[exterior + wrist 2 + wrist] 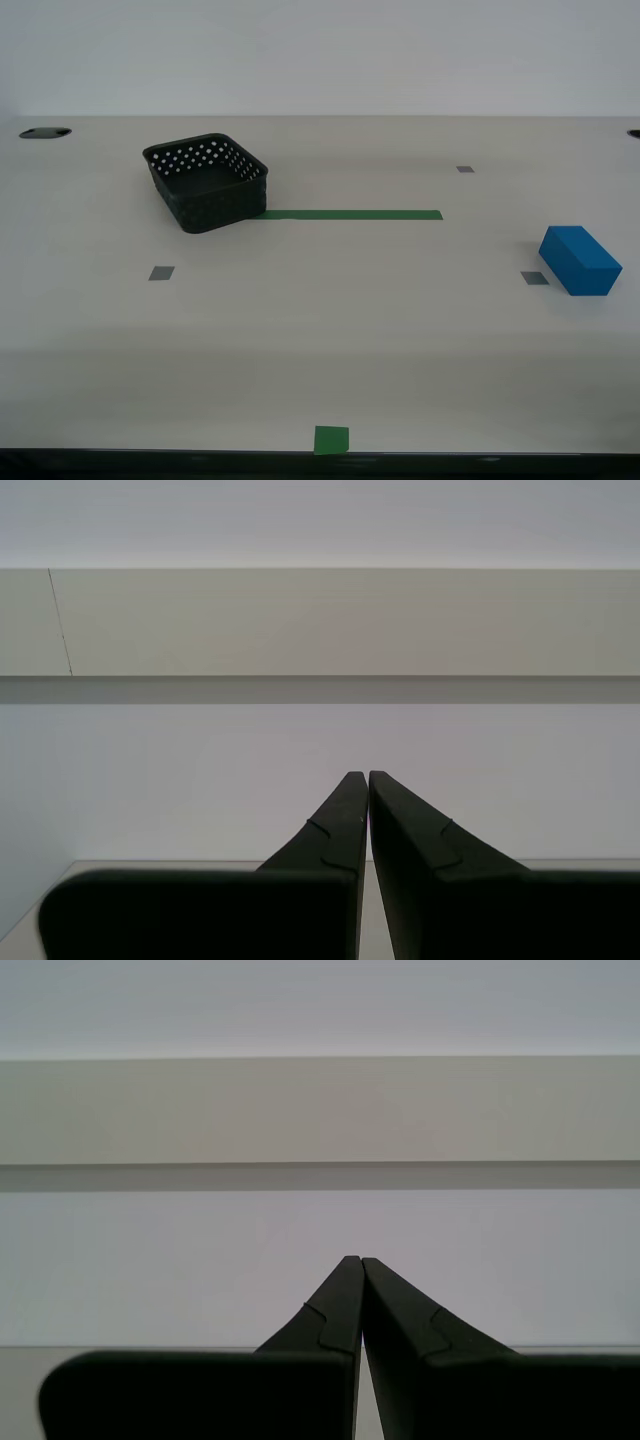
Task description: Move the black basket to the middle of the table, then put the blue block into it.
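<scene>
The black basket (208, 182) stands empty on the table (330, 330) at the exterior view's left, at the left end of the green tape strip (352, 214). The blue block (579, 260) lies on the table at the exterior view's far right. No arm shows in the exterior view. My first gripper (357, 1260) is shut and empty, pointing at a pale wall. My second gripper (364, 775) is shut and empty, also facing the wall. Neither wrist view shows the basket or the block.
A green square (331, 439) marks the table's near edge. Small grey squares lie near the basket (161, 273), by the block (534, 278) and further back (465, 169). A dark hole (44, 132) sits at the table's far left corner.
</scene>
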Controlling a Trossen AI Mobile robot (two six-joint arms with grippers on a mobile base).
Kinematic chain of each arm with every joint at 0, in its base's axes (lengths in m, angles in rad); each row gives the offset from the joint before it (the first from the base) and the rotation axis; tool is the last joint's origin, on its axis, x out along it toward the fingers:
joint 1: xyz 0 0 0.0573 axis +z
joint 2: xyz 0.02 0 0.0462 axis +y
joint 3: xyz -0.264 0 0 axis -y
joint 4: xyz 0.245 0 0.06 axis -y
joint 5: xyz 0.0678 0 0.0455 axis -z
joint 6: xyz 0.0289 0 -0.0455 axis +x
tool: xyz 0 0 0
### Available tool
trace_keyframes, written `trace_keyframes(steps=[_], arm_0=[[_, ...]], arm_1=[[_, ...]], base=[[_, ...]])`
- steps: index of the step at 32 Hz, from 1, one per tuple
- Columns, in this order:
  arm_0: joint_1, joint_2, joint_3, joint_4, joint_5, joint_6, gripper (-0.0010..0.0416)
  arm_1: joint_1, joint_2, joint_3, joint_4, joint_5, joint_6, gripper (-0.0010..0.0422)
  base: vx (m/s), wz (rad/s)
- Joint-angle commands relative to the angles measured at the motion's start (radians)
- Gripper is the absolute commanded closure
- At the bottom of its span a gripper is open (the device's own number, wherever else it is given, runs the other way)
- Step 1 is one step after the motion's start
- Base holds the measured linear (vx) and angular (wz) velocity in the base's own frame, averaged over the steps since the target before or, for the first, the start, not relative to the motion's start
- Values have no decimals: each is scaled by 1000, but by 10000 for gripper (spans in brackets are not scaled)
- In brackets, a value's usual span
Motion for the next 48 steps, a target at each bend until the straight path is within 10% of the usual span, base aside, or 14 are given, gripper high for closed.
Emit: trace_keyframes(steps=[1, 27, 33, 42, 48], arm_0=[[0, 0, 1, 3, 0, 1, 405], [0, 0, 1, 0, 0, 1, 405], [2, 0, 1, -37, -1, 2, 405], [7, 0, 1, -101, -1, 59, 405], [8, 0, 1, -116, -1, 59, 405]], arm_1=[[0, 0, 0, 6, 2, 1, 412], [0, 0, 18, 0, 2, -51, 412], [-1, 8, 108, -373, -5, -244, 412], [-3, 190, 348, -941, -26, -265, 412], [-8, 395, 468, -990, 98, -356, 412]], base=[[0, 0], [0, 0], [0, 0], [0, 0], [0, 0]])
